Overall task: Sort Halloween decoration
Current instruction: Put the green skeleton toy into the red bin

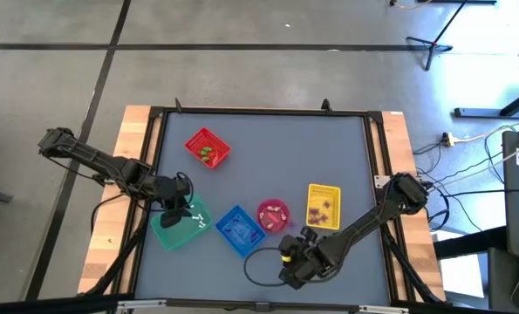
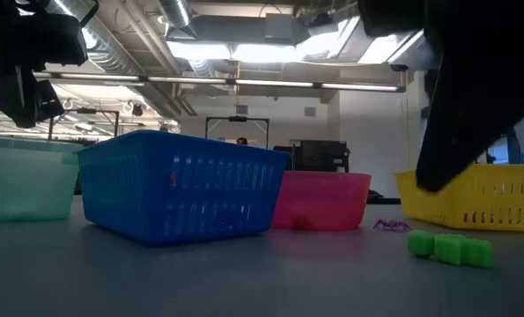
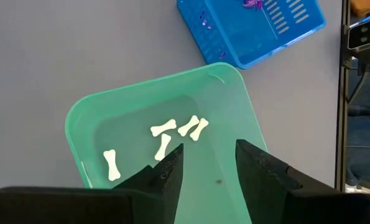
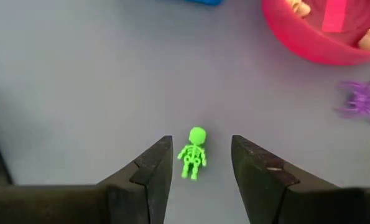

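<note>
R gripper hangs open & empty over the green skeleton, which lies on bare table btwn the fingers, long axis along the gap. I judge R arm nearest. L gripper open, empty, above teal basket w/ bones.

Five containers spread over the grey surface, itself framed by a dark rail and pale wooden side boards: a red basket toward the far left, a teal basket at the near left, a blue basket just beside it, a pink bowl next along, and a yellow basket farthest right. Beyond the surface, grey floor crossed by dark lines, with cables and stand legs at the right side. Across the room in the level view, ceiling lights and exposed ducts overhead.
</note>
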`<move>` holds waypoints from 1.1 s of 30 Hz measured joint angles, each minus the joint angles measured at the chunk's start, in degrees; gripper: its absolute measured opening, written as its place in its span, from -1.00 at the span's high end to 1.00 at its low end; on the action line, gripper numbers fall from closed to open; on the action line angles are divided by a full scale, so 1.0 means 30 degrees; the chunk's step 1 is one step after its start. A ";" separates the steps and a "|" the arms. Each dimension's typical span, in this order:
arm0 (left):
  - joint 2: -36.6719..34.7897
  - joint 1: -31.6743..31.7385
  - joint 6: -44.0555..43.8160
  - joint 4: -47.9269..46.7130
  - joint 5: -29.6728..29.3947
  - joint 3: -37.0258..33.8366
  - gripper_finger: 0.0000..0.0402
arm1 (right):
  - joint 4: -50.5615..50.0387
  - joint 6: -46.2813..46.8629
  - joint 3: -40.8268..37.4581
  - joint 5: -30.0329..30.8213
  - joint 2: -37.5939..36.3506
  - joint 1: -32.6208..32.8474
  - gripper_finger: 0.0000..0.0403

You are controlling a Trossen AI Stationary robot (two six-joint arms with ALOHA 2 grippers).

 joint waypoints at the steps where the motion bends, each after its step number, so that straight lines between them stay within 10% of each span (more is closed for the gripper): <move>1: 0.0000 -0.0001 0.0000 0.0000 0.0000 0.0000 0.35 | 0.0495 0.0009 -0.0313 0.0005 0.0000 -0.0010 0.19; 25: -0.0001 -0.0006 0.0007 0.0081 0.0000 0.0000 0.35 | 0.4241 -0.0049 -0.2475 0.0570 0.1582 -0.0043 0.20; 33: 0.0000 -0.0006 0.0007 0.0080 0.0000 0.0000 0.35 | 0.4291 -0.0362 -0.2490 0.0417 0.1603 -0.0061 0.58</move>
